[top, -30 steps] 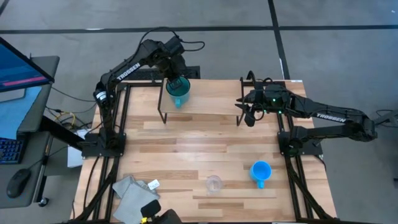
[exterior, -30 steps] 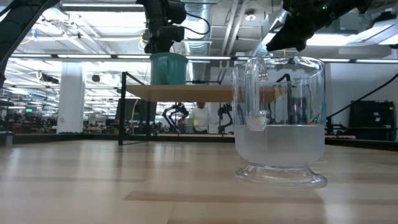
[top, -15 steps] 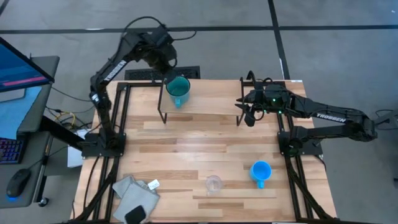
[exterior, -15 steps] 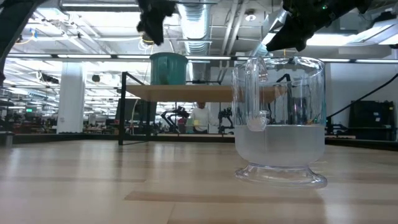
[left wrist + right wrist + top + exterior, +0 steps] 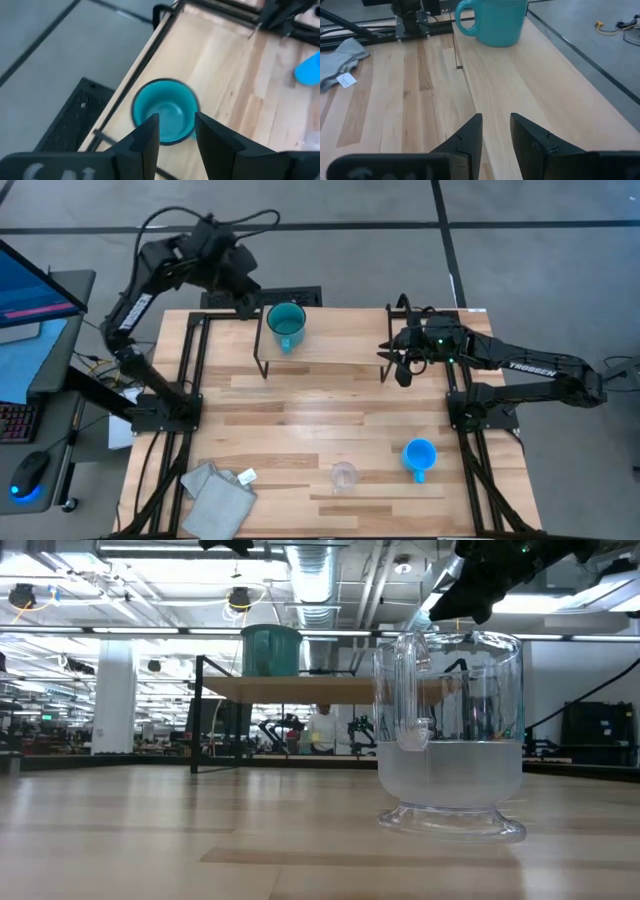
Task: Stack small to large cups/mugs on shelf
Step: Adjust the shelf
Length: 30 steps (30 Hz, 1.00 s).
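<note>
One of three vessels is on the shelf [image 5: 330, 340]: the teal mug [image 5: 286, 326] stands upright at the shelf's left end, mouth up and empty, handle pointing toward the front of the table. That looks like the base of the stack, so roughly a third done by my read.

Two are still down on the tabletop [image 5: 300, 420], near the front edge: the blue mug [image 5: 419, 454] toward the right, upright, handle toward the front, and the clear cup [image 5: 344, 475] just left of it, apart from it and upright. In the low view the clear cup [image 5: 450, 730] sits close to the lens, with the teal mug [image 5: 271, 650] up on the shelf plank [image 5: 330, 690] behind.

Left gripper [image 5: 174, 135] is high behind the table's back-left corner, off the mug, fingers parted a little, nothing between them; its wrist view looks down into the teal mug [image 5: 165, 112]. Right gripper [image 5: 495, 132] hovers at the shelf's right end, fingers slightly apart, empty.

Left to do, as I judge it: blue mug goes into the teal one, then the clear cup into the blue. The right arm is nearer both.

A grey cloth [image 5: 215, 492] with a tag lies at the front-left corner, not involved.
</note>
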### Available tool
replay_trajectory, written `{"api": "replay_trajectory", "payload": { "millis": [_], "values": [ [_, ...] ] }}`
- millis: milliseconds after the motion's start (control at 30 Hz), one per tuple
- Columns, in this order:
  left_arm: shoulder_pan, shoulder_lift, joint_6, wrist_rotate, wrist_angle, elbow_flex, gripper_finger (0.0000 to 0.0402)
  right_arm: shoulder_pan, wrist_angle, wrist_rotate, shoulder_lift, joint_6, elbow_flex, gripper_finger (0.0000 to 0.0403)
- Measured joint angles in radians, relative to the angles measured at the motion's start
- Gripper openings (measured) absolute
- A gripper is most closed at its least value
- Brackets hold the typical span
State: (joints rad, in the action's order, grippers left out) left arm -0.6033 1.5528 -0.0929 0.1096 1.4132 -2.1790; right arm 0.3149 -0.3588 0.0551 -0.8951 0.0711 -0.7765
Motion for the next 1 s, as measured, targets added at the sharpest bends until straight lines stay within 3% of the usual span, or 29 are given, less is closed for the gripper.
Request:
{"api": "replay_trajectory", "payload": {
  "millis": [467,633,800,1000],
  "values": [
    [0.057,-0.554,0.213,0.023,-0.639,0.932,0.0114,0.000,0.000,0.034,0.001,-0.013,0.000,0.0122],
    [0.120,-0.729,0.281,0.080,-0.765,1.138,0.0114,-0.004,-0.014,0.126,0.001,-0.062,0.000,0.0122],
    [0.191,-0.833,0.330,0.082,-0.844,1.294,0.0114,-0.017,-0.103,0.072,0.001,-0.091,0.000,0.0122],
    [0.240,-0.869,0.344,0.065,-0.952,1.431,0.0114,-0.021,-0.198,0.048,0.001,-0.204,0.000,0.0122]
  ]
}}
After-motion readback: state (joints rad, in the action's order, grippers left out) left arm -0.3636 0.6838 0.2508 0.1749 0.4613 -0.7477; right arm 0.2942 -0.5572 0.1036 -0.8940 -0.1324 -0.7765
